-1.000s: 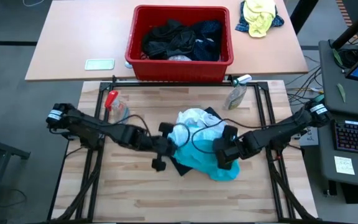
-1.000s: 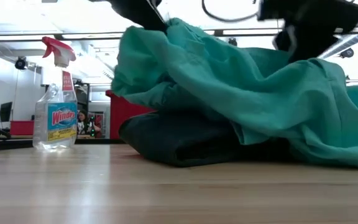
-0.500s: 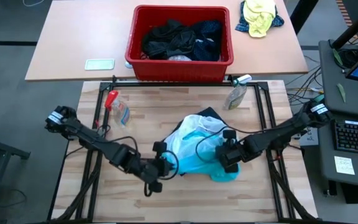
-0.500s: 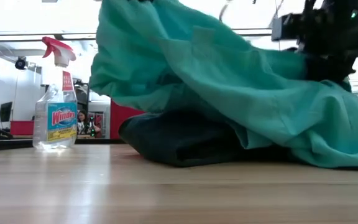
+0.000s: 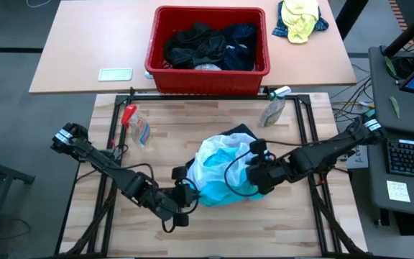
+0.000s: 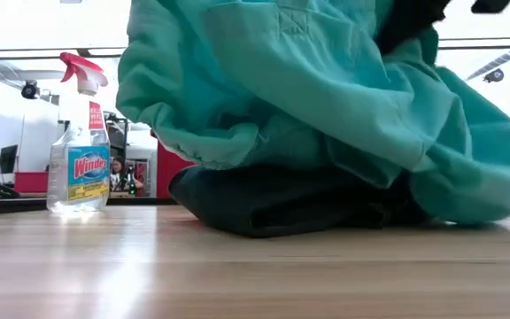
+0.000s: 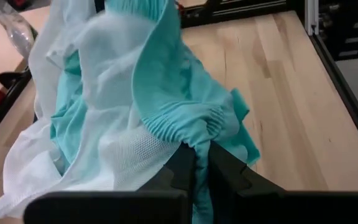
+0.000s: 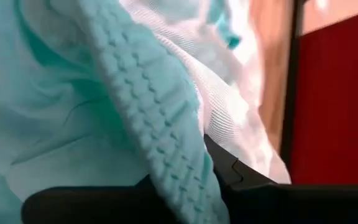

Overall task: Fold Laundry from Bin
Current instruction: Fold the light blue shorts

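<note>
A turquoise garment (image 5: 221, 176) with white mesh lining hangs bunched over the table's middle, above a dark folded garment (image 6: 264, 199) that lies flat on the wood. My left gripper (image 5: 185, 193) is shut on its near-left side and my right gripper (image 5: 254, 173) is shut on its right side. The red bin (image 5: 207, 68) stands on the far table with dark laundry (image 5: 207, 43) heaped inside. My left gripper pinches the gathered elastic band (image 7: 194, 127) of the turquoise garment between its two fingers (image 7: 182, 171), coming in low from the table's near left. The cloth rises away from the fingers in loose folds, mesh lining outward. My right gripper holds the garment's ribbed elastic band (image 8: 166, 137), which runs between its fingers (image 8: 232, 171). It comes from the table's right. Turquoise cloth covers most of the place of contact. The garment hangs slack below, its lowest fold (image 6: 467, 208) close to the table.
A Windex spray bottle (image 6: 78, 168) stands at the table's far left, and a second bottle (image 5: 272, 111) is at the far right. A yellow-and-blue bundle (image 5: 300, 18) and a flat pale object (image 5: 115, 74) lie on the far table beside the bin.
My left gripper has gone toward the table's near edge, drawing the garment's left side with it. The garment's right part, which lay spread on the table, has been gathered up with my right gripper, and the whole garment now hangs higher over the dark folded one.
</note>
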Available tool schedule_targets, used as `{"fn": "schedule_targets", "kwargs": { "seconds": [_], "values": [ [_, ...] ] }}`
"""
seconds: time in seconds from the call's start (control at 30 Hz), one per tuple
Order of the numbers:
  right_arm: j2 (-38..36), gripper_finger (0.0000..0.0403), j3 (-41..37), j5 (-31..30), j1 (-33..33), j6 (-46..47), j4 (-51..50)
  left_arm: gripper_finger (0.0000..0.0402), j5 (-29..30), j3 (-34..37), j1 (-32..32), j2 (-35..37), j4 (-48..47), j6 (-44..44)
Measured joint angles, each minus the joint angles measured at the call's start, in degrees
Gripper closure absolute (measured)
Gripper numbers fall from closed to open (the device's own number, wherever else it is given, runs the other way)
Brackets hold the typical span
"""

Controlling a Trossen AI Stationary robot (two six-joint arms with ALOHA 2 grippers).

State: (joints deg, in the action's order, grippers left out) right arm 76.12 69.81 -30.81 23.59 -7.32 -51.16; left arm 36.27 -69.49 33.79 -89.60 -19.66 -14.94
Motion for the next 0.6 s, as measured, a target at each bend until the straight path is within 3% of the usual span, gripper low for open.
{"fn": "schedule_targets", "kwargs": {
  "seconds": [0.1,0.33,0.5,0.6],
  "values": [
    [-1.9,0.0393,0.7,2.8,0.0,-0.1,0.1,0.0395,0.3,0.0,0.2,0.0,0.1,-1.3],
    [-6.6,0.0393,-1.4,22.0,2.9,0.6,7.3,0.0395,0.1,0.0,2.3,0.0,2.5,-1.7],
    [-8.2,0.0393,-6.0,36.7,6.2,-0.1,15.5,0.0395,-6.4,0.0,3.9,-2.8,11.7,1.7],
    [-8.5,0.0393,-12.5,43.1,8.7,-3.1,26.9,0.0395,-9.7,0.0,4.9,-7.0,19.5,9.1]
  ]
}}
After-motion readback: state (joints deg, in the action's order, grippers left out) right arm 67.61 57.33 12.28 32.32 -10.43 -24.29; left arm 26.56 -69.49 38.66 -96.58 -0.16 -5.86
